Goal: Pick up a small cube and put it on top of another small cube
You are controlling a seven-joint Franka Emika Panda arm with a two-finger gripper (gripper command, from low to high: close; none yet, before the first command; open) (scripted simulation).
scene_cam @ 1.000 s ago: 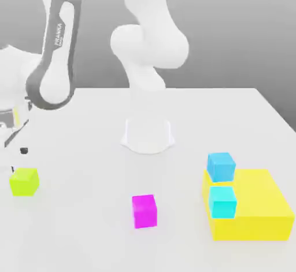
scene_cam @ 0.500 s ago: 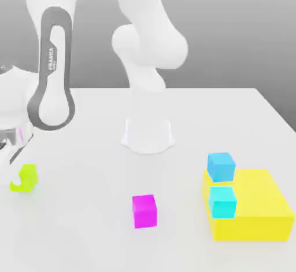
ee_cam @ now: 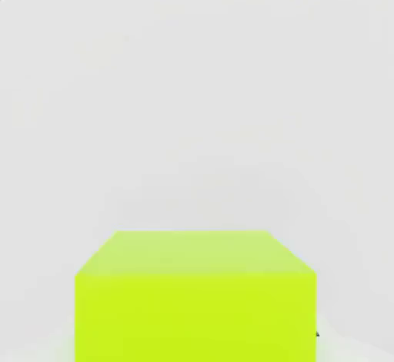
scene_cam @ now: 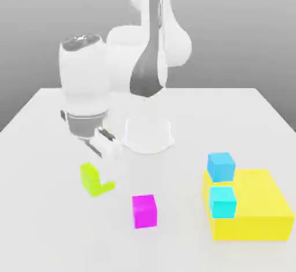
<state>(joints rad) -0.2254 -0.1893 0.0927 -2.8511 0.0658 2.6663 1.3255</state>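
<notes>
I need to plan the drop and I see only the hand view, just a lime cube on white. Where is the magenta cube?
Observer: The magenta cube sits on the table, to the exterior view's right of the lime cube and nearer the camera.
Operator: Is my cube gripped?
Observer: The gripper is shut on the lime cube, holding it tilted.
Operator: Anything else nearby?
Observer: Two cyan cubes by a yellow block, farther to the exterior view's right.

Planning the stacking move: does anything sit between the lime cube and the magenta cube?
Nothing visible does. The lime cube, at the gripper, has bare table between it and the magenta cube; the cyan cubes sit farther off.
</notes>
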